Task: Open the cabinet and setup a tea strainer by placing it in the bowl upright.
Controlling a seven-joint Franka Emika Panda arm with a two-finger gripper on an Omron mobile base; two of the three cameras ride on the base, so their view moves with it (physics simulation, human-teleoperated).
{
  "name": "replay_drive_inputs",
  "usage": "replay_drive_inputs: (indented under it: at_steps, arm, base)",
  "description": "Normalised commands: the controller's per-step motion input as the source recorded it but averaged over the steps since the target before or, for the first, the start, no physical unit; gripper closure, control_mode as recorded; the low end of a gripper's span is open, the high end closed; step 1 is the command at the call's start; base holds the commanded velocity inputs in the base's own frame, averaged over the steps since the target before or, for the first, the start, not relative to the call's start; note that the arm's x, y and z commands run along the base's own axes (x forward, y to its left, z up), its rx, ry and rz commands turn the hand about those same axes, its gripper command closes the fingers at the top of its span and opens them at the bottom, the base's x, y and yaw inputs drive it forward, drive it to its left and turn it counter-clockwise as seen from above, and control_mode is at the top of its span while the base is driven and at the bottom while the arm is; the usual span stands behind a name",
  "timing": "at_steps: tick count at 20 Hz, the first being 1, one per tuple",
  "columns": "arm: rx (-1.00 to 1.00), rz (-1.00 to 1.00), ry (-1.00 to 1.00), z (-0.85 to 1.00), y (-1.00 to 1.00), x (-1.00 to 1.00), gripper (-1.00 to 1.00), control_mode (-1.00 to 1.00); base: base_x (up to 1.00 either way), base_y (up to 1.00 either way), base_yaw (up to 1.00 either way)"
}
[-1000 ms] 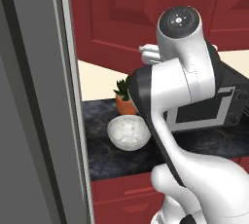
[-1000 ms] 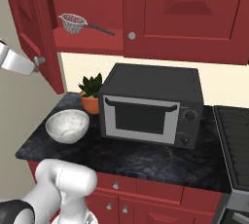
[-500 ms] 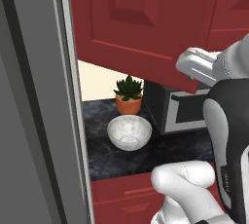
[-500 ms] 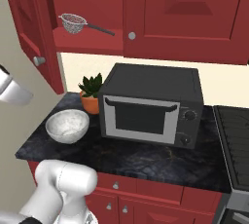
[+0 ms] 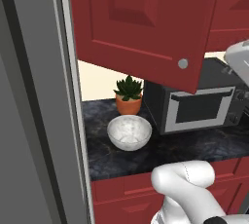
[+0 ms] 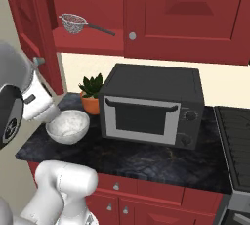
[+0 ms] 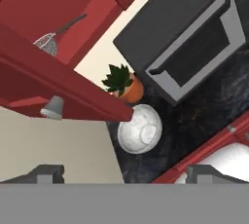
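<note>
- Two-finger gripper [image 7: 124, 172], jaws spread wide, holds nothing beside the open dark red cabinet door [image 7: 53, 79]
- Silver wire-mesh tea strainer [image 6: 73, 23] lies on the red shelf
- White-grey marbled bowl [image 6: 68, 126] waits below
- Best approach: reach past the door, pinch the thin dark handle

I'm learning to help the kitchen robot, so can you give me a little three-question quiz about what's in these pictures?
1. True or false: the tea strainer already sits in the bowl.
2. What stands right behind the bowl? A) a kettle B) a potted plant C) a toaster
3. Fill in: the left cabinet door is ____, and the gripper fingers are spread ____.

Key
1. False. It lies on the cabinet shelf, and the bowl is empty on the counter.
2. B, beside the microwave.
3. open; wide apart, holding nothing.
</note>
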Motion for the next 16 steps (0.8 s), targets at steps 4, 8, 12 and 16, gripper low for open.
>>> replay_drive_inputs:
  at_steps: [4,8,12,16]
  arm:
    - [0.42,0.00,0.00,-0.11,-0.75,0.00,-1.00,-1.00]
    - [0.50,0.04,0.00,-0.14,-0.44,0.13,-1.00,-1.00]
    - [0.41,0.11,0.01,0.00,-0.12,0.45,-1.00,-1.00]
    - [0.25,0.13,0.01,0.00,0.05,0.55,-1.00,-1.00]
  base:
    - [0.00,0.00,0.00]
    - [0.00,0.00,0.00]
    - [0.00,0.00,0.00]
    - [0.00,0.00,0.00]
